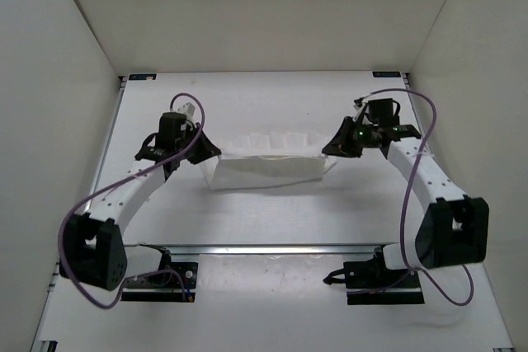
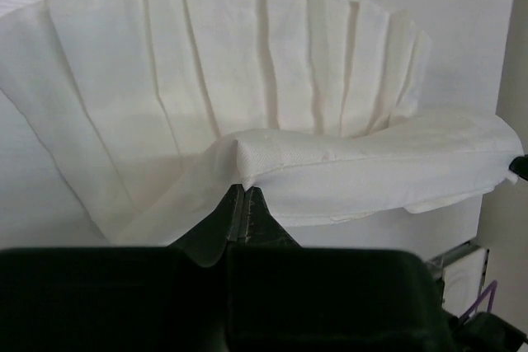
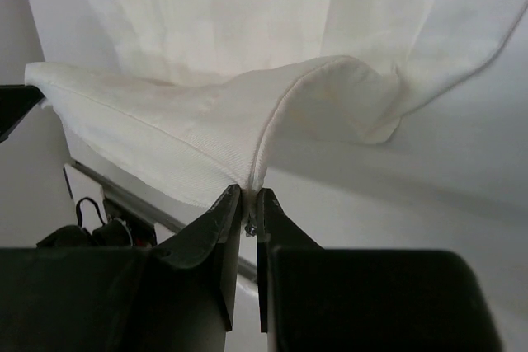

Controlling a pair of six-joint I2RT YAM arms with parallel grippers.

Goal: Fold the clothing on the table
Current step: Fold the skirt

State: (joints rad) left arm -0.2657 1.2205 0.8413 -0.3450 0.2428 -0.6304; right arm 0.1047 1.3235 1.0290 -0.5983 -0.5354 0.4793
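White table (image 1: pixel 272 220); creased white clothing (image 1: pixel 266 169)

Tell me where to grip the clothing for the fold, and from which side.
Take the clothing by the two end corners of its doubled edge, each pincer coming from its own outer side. The left pincer and right pincer are pinched there now, and the edge spans between them while the pleated rest fans away.
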